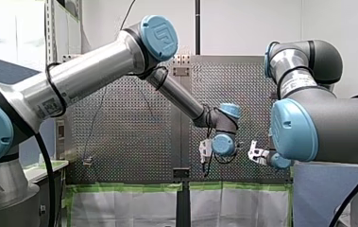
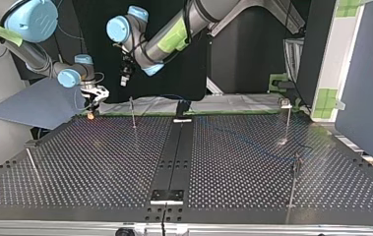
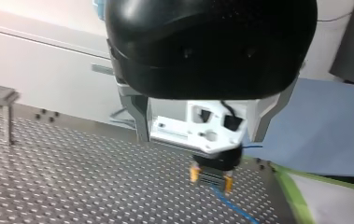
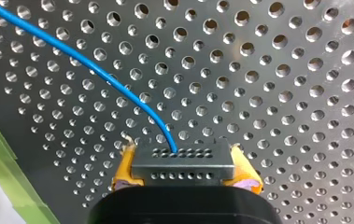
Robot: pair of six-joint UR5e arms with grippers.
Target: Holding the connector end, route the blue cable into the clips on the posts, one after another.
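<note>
— Top view, from the left: my right hand?
— Yellow pads clamp the grey connector low over the desk's far corner; the blue cable curves away.
— My left hand, further right?
— Raised above the desk, fingers wide apart, holding nothing.
</note>
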